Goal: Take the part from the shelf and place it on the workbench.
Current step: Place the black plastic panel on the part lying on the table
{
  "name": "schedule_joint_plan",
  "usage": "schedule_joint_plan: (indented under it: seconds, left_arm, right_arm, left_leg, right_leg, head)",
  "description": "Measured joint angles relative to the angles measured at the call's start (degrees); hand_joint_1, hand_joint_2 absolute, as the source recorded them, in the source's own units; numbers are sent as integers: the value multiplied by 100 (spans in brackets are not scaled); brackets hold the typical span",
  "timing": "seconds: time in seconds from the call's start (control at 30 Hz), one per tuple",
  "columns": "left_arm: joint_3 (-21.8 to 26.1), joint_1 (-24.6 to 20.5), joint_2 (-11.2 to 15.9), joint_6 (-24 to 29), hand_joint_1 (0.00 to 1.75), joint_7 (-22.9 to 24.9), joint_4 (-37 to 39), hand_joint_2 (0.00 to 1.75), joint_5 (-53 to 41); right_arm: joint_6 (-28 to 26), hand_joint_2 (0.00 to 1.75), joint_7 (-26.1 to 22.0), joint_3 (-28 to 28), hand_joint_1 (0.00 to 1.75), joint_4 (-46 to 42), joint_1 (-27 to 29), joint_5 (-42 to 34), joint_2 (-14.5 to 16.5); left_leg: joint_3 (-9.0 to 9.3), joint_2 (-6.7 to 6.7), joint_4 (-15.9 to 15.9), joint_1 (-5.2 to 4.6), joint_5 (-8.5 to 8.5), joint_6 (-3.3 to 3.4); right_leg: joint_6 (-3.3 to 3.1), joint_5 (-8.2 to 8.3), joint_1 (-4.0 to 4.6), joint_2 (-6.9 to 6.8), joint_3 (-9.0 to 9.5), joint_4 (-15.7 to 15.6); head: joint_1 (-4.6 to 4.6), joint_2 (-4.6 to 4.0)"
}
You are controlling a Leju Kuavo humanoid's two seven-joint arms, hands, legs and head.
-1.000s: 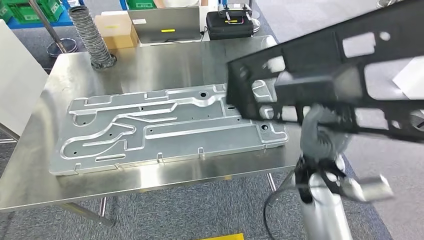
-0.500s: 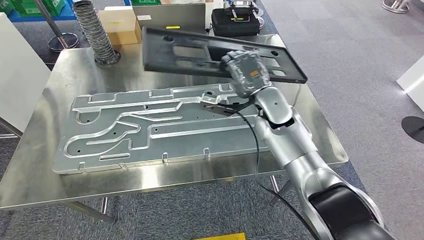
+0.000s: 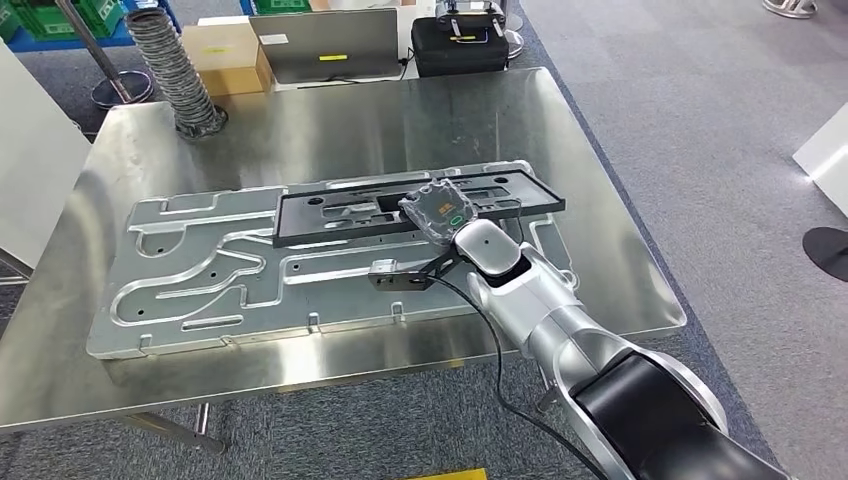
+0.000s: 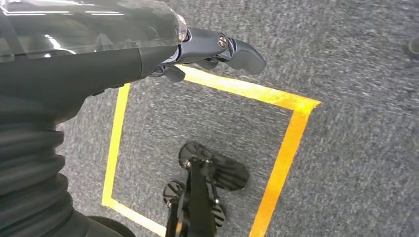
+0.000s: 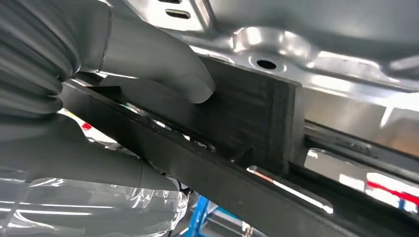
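The part is a long black frame point(image 3: 340, 215) with cut-outs, low and level across the big silver machined plate point(image 3: 200, 270) on the steel workbench point(image 3: 400, 120); whether it rests on the plate I cannot tell. My right hand point(image 3: 437, 210) grips it near its right half, arm reaching in from the lower right. In the right wrist view the grey thumb point(image 5: 163, 64) presses on the black frame point(image 5: 247, 103), with the silver plate point(image 5: 296, 49) just behind. My left hand point(image 4: 197, 44) hangs over the carpet, fingers apart, holding nothing.
At the bench's far edge stand a ribbed grey hose point(image 3: 170, 70), a cardboard box point(image 3: 225, 50), a grey laptop point(image 3: 325, 45) and a black case point(image 3: 458, 48). A white panel point(image 3: 30, 150) stands at the left. Yellow floor tape point(image 4: 286, 148) lies below the left hand.
My right hand has brought the black frame from high near the camera, out over the bench, then down low across the silver plate. The view has shifted slightly.
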Motion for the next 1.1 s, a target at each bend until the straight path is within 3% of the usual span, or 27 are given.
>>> schedule_joint_plan:
  seconds: [0.03, 0.17, 0.23, 0.3, 0.33, 0.37, 0.4, 0.47, 0.53, 0.57, 0.63, 0.7, 0.8, 0.83, 0.87, 0.9, 1.0, 1.03, 1.1]
  left_arm:
    - [-15, 1, -2, -5, 0, -9, 1, 175, -7]
    - [-74, 27, -7, -9, 0, -40, 1, 175, -36]
    - [-81, 23, -8, 0, 0, -71, 1, 175, -39]
    - [-83, 22, -7, 13, 0, -108, 1, 175, -39]
    - [-84, 24, -7, 16, 0, -133, 1, 175, -39]
    - [-84, 27, -7, 18, 0, -165, 1, 175, -40]
    - [-85, 28, -7, 18, 0, -204, 1, 175, -44]
    - [-88, 23, -13, 7, 0, -279, 1, 175, -51]
    - [-91, 15, -29, 3, 0, -324, 1, 175, -56]
    - [-92, 13, -38, 15, 0, -338, 1, 175, -59]
    - [-97, 10, -40, 51, 0, -357, 1, 87, -75]
    - [-117, 6, -40, 100, 0, -390, 1, 0, -112]
    - [-167, 7, -34, 167, 0, -440, 1, 0, -164]
    - [-183, 9, -32, 174, 0, -442, 1, 0, -171]
    - [-197, 11, -31, 176, 0, -440, 1, 0, -173]
    - [-208, 11, -30, 177, 0, -439, 1, 0, -173]
    - [-224, -2, -27, 174, 0, -433, 1, 0, -174]
    - [-225, -6, -27, 172, 0, -427, 1, 0, -174]
    - [-226, -6, -28, 165, 0, -415, 1, 0, -175]
  right_arm:
    - [11, 175, 33, 1, 175, 89, 7, -25, -1]
    - [19, 175, 141, -1, 175, 364, 105, -110, -42]
    - [6, 175, 156, -3, 175, 453, 139, -114, -89]
    - [-14, 175, 160, -4, 175, 537, 189, -113, -133]
    - [-28, 175, 162, -4, 175, 574, 217, -111, -150]
    - [-49, 175, 165, -4, 175, 599, 238, -108, -162]
    - [-76, 175, 167, -4, 175, 620, 248, -105, -170]
    - [-138, 87, 168, -5, 87, 641, 249, -93, -179]
    - [-191, 0, 165, -6, 0, 658, 256, -79, -182]
    - [-216, 0, 161, -7, 0, 668, 267, -75, -187]
    - [-280, 0, 143, -9, 0, 685, 296, -72, -205]
    - [-391, 0, 132, -14, 0, 689, 323, -72, -222]
    - [-646, 0, 107, -35, 0, 691, 402, -74, -240]
    - [-755, 0, 80, -47, 0, 691, 436, -80, -244]
    - [-868, 0, 45, -63, 0, 691, 465, -89, -248]
    - [-980, 0, 1, -82, 0, 689, 482, -104, -249]
    - [-1394, 0, -265, -174, 0, 634, 514, -239, -243]
    - [-1562, 0, -384, -221, 0, 588, 523, -315, -235]
    - [-1886, 0, -631, -336, 0, 451, 551, -481, -220]
  left_leg:
    - [74, -5, -149, -3, 15, 30]
    - [110, -6, -211, -3, -13, 181]
    - [123, 2, -229, 8, -10, 234]
    - [127, 5, -230, 5, -18, 259]
    - [133, 5, -230, 4, -22, 263]
    - [145, 3, -230, 2, -27, 263]
    - [161, 0, -230, 0, -32, 262]
    - [199, -8, -231, -7, -45, 251]
    - [215, -20, -234, -16, -53, 211]
    - [217, -24, -242, -14, -51, 180]
    - [231, -24, -268, -11, -47, 112]
    - [173, -19, -100, -18, -189, 65]
    - [-254, -17, 883, -10, -708, 16]
    - [-378, -16, 1157, -5, -798, 0]
    - [-416, -15, 1249, 1, -785, -13]
    - [-331, -13, 1087, 9, -655, -22]
    - [236, -13, -20, 21, -195, -4]
    - [329, -17, -206, 18, -154, 25]
    - [336, -27, -245, 0, -154, 93]
  right_leg:
    - [29, -20, 10, 5, -9, 24]
    - [147, -115, 2, 5, -47, 132]
    - [217, -391, -23, -2, -283, 635]
    - [262, -690, -43, -4, -670, 1382]
    - [270, -732, -49, -5, -801, 1612]
    - [266, -659, -50, -5, -824, 1621]
    - [249, -495, -49, -5, -732, 1407]
    - [164, -108, -21, -12, -335, 588]
    - [83, 60, 23, -23, -83, 55]
    - [58, 58, 41, -25, -61, -9]
    - [19, 106, 30, -20, -35, -71]
    - [-31, 171, -13, -18, 23, -181]
    - [-63, 199, -26, -17, 44, -224]
    - [-65, 195, -24, -14, 41, -217]
    - [-62, 190, -23, -9, 38, -206]
    - [-52, 179, -27, -3, 37, -187]
    - [15, 116, -28, 16, 18, -79]
    - [41, 102, -18, 22, 0, -46]
    - [85, 99, 1, 32, -28, -15]
  head:
    - [0, 0]
    - [0, 0]
    - [1, 0]
    - [1, 0]
    - [1, 0]
    - [1, 0]
    - [1, 0]
    - [1, 0]
    - [1, 0]
    - [1, 0]
    - [1, 0]
    - [0, 0]
    - [-1, 0]
    - [-1, 0]
    - [-1, 0]
    - [-1, 0]
    - [-1, 0]
    - [-1, 0]
    - [-1, 0]
